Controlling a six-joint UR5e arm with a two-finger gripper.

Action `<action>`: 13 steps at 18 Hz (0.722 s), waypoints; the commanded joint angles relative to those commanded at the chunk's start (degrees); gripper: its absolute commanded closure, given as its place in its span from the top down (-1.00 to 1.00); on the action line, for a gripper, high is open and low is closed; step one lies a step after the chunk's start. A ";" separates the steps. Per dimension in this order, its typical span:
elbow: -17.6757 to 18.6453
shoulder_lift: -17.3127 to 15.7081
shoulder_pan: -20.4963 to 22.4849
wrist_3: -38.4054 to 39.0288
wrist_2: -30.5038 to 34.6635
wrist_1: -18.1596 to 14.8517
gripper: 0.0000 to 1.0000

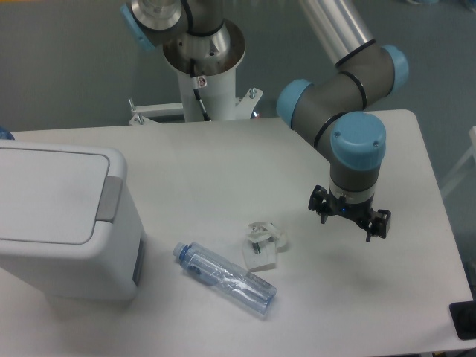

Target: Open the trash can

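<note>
The trash can (63,223) is a large white boxy bin at the left edge of the table. Its flat white lid (48,193) lies closed, and the grey push-button (110,198) sits on the rim at the lid's right side. My gripper (349,214) hangs under the blue-capped wrist at the right of the table, well to the right of the bin and above the tabletop. Its black mount and fingers show from above. The fingers are spread apart under the wrist, so I can tell that they are open.
A clear plastic bottle with a blue cap (224,279) lies on its side just right of the bin. A small white crumpled object (262,244) lies between the bottle and the gripper. The arm's white base post (202,74) stands at the table's back edge.
</note>
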State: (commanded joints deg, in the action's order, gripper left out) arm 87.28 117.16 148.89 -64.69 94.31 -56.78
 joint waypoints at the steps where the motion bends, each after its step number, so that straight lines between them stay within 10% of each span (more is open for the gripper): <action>1: 0.09 0.00 0.00 0.26 0.00 0.00 1.00; 13: -0.36 -3.24 -6.59 7.19 -3.59 -0.17 1.00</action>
State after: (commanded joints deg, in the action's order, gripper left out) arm 86.92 113.92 142.30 -57.50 90.72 -56.95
